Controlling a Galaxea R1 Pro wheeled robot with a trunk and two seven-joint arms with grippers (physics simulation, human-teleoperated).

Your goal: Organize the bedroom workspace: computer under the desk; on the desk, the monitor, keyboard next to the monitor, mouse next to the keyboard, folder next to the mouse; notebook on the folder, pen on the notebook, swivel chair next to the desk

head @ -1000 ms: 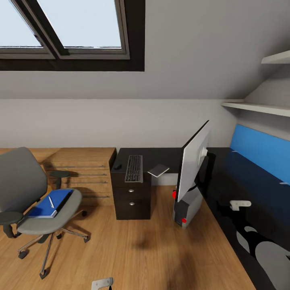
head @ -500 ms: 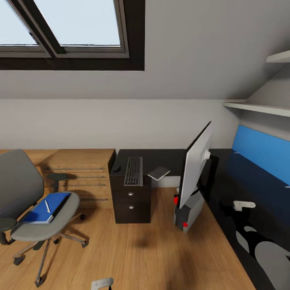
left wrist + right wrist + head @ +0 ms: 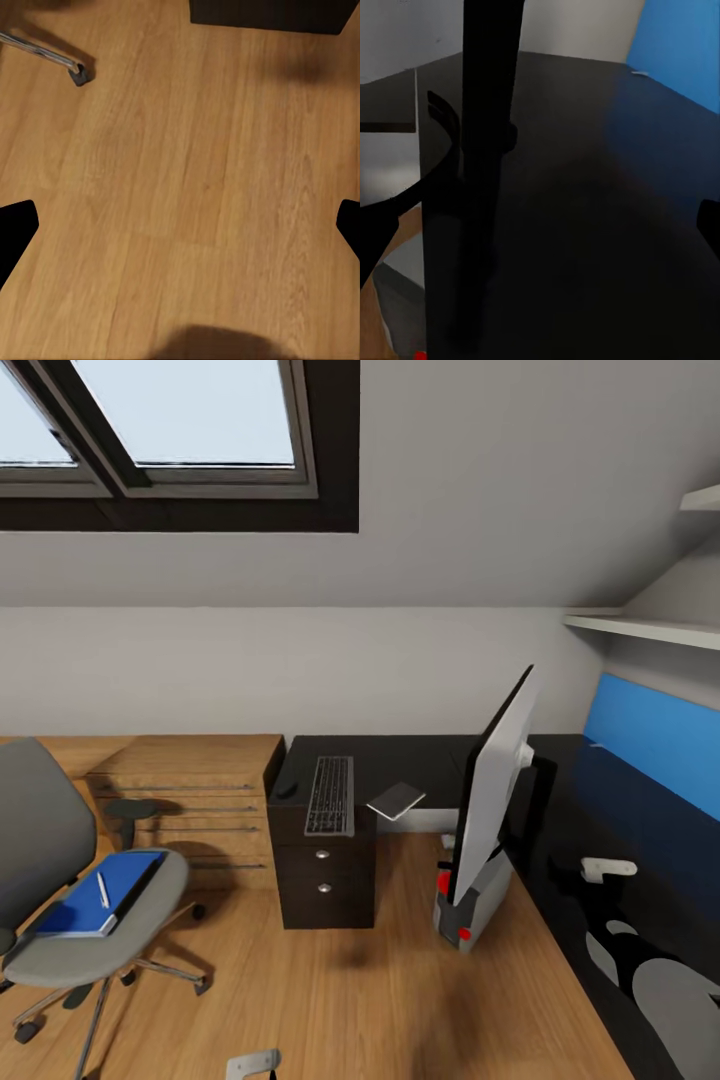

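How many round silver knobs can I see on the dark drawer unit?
2: upper knob and lower knob, both on the drawer unit front under the keyboard.

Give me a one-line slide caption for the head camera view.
Attic bedroom: keyboard and notebook on the black desk, monitor edge-on, blue folder with pen on the swivel chair.

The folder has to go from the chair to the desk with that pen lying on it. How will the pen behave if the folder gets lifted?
The pen is thin, probably round, and lies loose on the folder, so it will likely roll or slide off at any tilt. It looks light, so even a small jolt may shift it. Picking it off first seems safer.
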